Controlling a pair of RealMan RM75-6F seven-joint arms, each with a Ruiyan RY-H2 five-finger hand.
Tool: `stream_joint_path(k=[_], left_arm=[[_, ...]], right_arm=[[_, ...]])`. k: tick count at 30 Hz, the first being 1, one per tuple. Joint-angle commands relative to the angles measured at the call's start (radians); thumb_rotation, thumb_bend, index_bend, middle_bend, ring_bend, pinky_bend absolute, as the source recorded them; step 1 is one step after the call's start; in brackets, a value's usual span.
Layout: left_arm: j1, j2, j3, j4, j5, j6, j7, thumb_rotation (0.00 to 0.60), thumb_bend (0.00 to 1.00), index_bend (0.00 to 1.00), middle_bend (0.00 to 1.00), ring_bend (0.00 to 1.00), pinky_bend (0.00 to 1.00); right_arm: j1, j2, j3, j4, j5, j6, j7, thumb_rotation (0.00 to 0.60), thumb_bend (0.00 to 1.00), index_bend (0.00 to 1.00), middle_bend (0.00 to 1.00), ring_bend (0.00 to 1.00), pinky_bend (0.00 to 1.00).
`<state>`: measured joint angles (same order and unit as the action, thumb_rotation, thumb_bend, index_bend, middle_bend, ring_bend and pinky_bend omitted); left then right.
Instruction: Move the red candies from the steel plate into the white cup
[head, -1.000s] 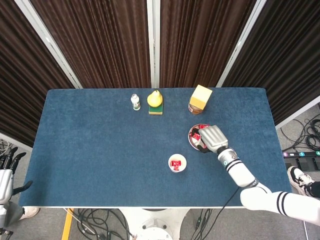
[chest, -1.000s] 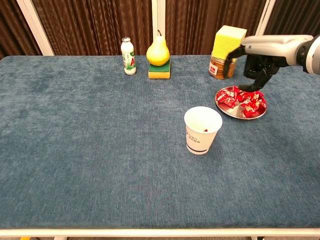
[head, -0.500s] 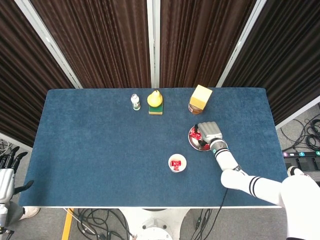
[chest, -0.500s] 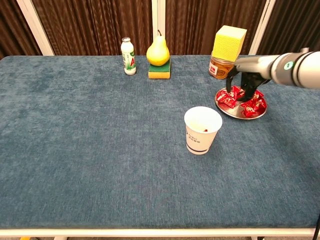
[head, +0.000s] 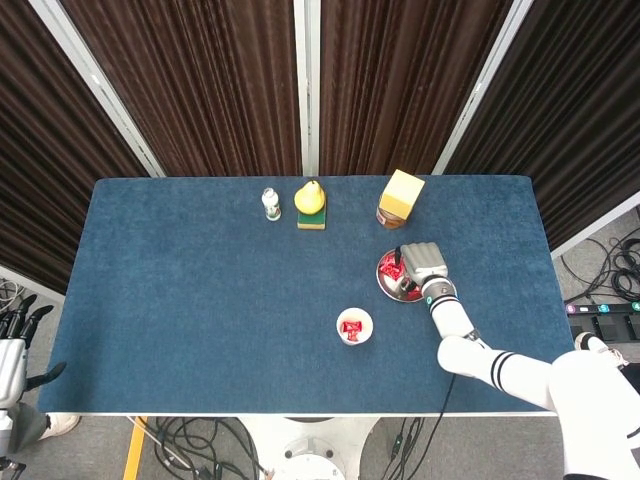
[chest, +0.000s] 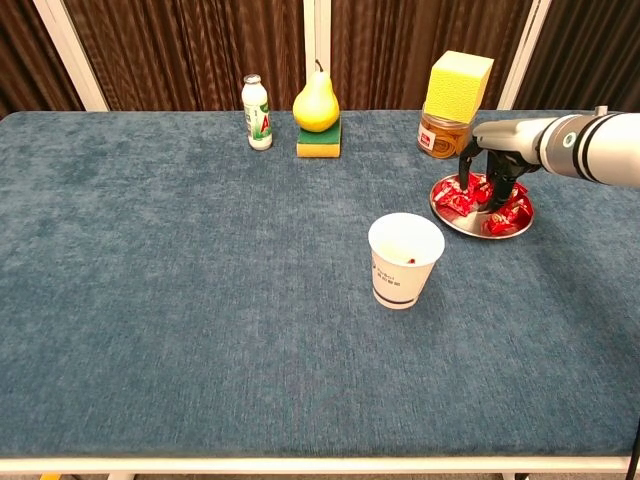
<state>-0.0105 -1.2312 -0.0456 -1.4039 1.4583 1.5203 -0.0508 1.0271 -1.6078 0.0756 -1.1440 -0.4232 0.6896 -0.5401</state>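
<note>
Right hand (chest: 497, 172) has dropped lower since second ago, fingertips now among red candies (chest: 487, 199) on steel plate (chest: 449, 219); grasp unconfirmed, cannot tell. Left hand (head: 12, 345) idle, off-table. Risk: fingers catch rim, tip plate, scatter candies short of white cup (chest: 404, 260).

The cup (chest: 405, 259) stands front-left of the plate (chest: 481, 227), candies (chest: 508, 212) on it.

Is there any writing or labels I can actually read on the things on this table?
None reads clearly.
small bottle: red and green label, too blurred.
white cup: dark printed band, too small.
jar under the yellow sponge: red label, unreadable.
red candies: pale wrapper marks, illegible.
</note>
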Motion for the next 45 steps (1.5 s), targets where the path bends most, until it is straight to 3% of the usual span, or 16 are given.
stream_joint_path(k=[1, 10, 21, 40, 45], left_arm=[[0.001, 0.0, 0.0, 0.0, 0.0, 0.0, 0.0, 0.6, 0.1, 0.23, 0.16, 0.18, 0.16], [-0.004, -0.002, 0.001, 0.003, 0.005, -0.003, 0.003, 0.6, 0.1, 0.23, 0.16, 0.18, 0.16], [-0.02, -0.003, 0.005, 0.003, 0.033, -0.006, 0.002, 0.6, 0.1, 0.23, 0.16, 0.18, 0.16], [-0.03, -0.003, 0.013, 0.009, 0.052, -0.005, -0.004, 0.6, 0.1, 0.23, 0.16, 0.18, 0.16], [-0.026, -0.006, 0.016, 0.018, 0.047, -0.004, -0.014, 0.6, 0.1, 0.23, 0.16, 0.18, 0.16]], right_arm=[[0.006, -0.02, 0.005, 0.03, 0.008, -0.013, -0.003, 0.6, 0.17, 0.4, 0.93, 0.97, 1.0], [0.021, -0.055, 0.016, 0.074, 0.02, -0.029, -0.018, 0.6, 0.17, 0.42, 0.93, 0.97, 1.0], [0.028, -0.074, 0.015, 0.102, 0.038, -0.03, -0.045, 0.6, 0.28, 0.45, 0.93, 0.97, 1.0], [0.042, -0.111, 0.018, 0.138, 0.037, -0.036, -0.082, 0.6, 0.28, 0.46, 0.93, 0.97, 1.0], [0.045, -0.123, 0.019, 0.148, 0.042, -0.036, -0.094, 0.6, 0.31, 0.54, 0.94, 0.97, 1.0]])
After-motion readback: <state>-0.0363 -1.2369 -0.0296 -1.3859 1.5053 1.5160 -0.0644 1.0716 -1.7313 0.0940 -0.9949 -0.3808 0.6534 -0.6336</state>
